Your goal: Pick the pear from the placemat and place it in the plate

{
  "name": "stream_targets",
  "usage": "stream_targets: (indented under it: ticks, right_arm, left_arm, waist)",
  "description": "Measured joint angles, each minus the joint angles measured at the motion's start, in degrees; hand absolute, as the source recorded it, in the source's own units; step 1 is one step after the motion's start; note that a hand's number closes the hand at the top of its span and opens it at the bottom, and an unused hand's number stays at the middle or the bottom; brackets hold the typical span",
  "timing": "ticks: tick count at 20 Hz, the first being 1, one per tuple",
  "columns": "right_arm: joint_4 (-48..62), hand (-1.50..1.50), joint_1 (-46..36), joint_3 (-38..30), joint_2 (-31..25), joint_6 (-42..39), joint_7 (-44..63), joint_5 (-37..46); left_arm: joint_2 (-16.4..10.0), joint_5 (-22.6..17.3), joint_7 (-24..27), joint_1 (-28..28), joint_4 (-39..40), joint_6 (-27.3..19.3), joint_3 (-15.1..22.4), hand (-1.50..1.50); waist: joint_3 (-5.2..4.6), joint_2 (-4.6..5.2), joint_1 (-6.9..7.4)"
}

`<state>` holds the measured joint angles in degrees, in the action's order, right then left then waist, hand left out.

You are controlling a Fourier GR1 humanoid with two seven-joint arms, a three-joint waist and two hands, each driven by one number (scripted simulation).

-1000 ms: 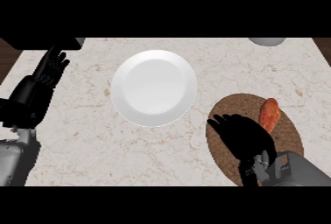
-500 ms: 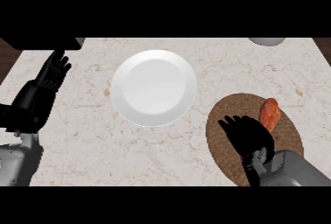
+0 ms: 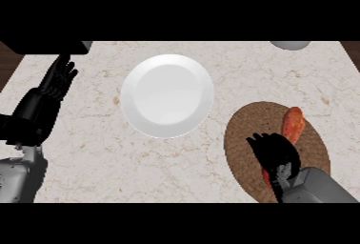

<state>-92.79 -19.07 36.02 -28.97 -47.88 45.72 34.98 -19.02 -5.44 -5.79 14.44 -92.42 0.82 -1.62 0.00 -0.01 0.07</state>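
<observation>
A reddish-orange sweet potato lies on the round brown placemat (image 3: 246,143) at the right of the counter. My right hand (image 3: 277,152) is over the placemat just below the sweet potato, fingers curling down, fingertips (image 3: 259,138) close to the sweet potato's lower end; it hides most of the red pear. A little red shows beside the wrist. The white plate (image 3: 167,95) sits empty in the middle, left of the placemat. My left hand (image 3: 49,93) rests open at the left edge, fingers up.
A grey rounded object (image 3: 290,45) shows at the counter's top right edge. A dark block (image 3: 49,46) sits at the top left corner. Dark wood borders the marble counter (image 3: 91,152) on both sides.
My right hand has moved right and slightly back over the placemat, ending over the pear. The left hand shifted slightly. Sweet potato and plate have not moved.
</observation>
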Motion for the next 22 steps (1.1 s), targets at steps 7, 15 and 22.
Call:
stream_targets:
  ticks: [7, 15, 22]
  right_arm:
    - [2.91, 1.50, -0.37, -0.96, 1.03, 2.69, -5.76, 6.59]
    - [9.92, 1.50, -5.46, -3.15, -2.98, 18.46, -22.34, 13.24]
    - [21.55, 1.50, -15.40, -14.71, -9.07, 28.69, -41.24, 8.67]
  left_arm:
    - [0.65, 0.56, -1.50, 0.55, -0.85, 0.82, -1.28, 0.00]
    - [1.55, 1.09, -0.71, 1.24, -0.16, 1.45, -0.99, 0.00]
    - [2.74, 0.86, -0.29, 3.29, -0.61, 2.05, 0.55, 0.00]
  waist:
    - [-0.33, -0.41, 0.09]
    - [-0.09, 0.27, 1.24]
    - [0.54, 2.56, 4.92]
